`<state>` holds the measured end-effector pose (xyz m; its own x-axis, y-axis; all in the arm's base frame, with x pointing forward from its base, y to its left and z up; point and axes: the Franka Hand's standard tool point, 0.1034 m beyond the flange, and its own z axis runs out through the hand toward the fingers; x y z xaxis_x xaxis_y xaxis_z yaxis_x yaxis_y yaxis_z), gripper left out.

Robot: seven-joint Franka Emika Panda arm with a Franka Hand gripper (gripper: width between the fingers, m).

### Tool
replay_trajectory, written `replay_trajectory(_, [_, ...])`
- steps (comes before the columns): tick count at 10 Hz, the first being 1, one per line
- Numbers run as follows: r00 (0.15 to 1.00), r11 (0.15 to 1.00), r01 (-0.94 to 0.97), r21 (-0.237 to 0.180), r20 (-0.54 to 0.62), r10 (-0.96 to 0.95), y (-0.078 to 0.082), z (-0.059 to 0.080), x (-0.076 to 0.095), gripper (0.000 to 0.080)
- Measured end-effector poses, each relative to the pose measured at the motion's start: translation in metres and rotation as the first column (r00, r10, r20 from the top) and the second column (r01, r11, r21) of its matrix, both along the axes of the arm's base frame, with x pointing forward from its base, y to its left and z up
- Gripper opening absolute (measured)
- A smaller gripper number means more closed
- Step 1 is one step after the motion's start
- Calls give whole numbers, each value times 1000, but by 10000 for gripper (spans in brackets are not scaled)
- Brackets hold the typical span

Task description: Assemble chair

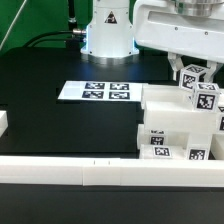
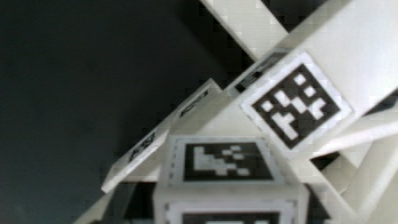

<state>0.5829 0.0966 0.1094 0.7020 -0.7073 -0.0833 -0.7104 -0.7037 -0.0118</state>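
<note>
At the exterior view's right, on the near side of the black table, find the chair [image 1: 175, 125] in a tight cluster of white parts: chunky seat block [image 1: 168, 108] in front, tagged side frame [image 1: 205, 98] upright behind it, just beyond the border rail [image 1: 100, 170] and right beside the marker board [image 1: 97, 91]. Look to the gripper [image 1: 186, 72], low over the frame's top edge with jaws partly closed on a small tagged cube. From the wrist view, note the X-braced struts [image 2: 267, 40] and a tagged cube [image 2: 226, 160] very close to the lens, all tilted across the picture. Judged as a seating step, so confirm the small tagged cube sits square on the white parts before letting go. Keep the cube still, open the jaws slowly, and leave it in place on the white parts. Avoid dragging against neighbouring parts, probably light and easily nudged. Withdraw straight, never at an angle.
</note>
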Motion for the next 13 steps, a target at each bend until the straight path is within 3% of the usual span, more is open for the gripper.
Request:
replay_trajectory(5, [958,958,287,22,-29,-287,-5,-1,0,274])
replay_trajectory(7, [960,960,279,23,-29,-279,-4,-1,-1,274])
replay_trajectory(9, [966,965,259,24,-27,-259,-4,-1,-1,523])
replay_trajectory(10, [984,984,178,30,-21,-177,-3,1,1,609])
replay_trajectory(13, [996,995,-87,52,15,87,9,6,3,648])
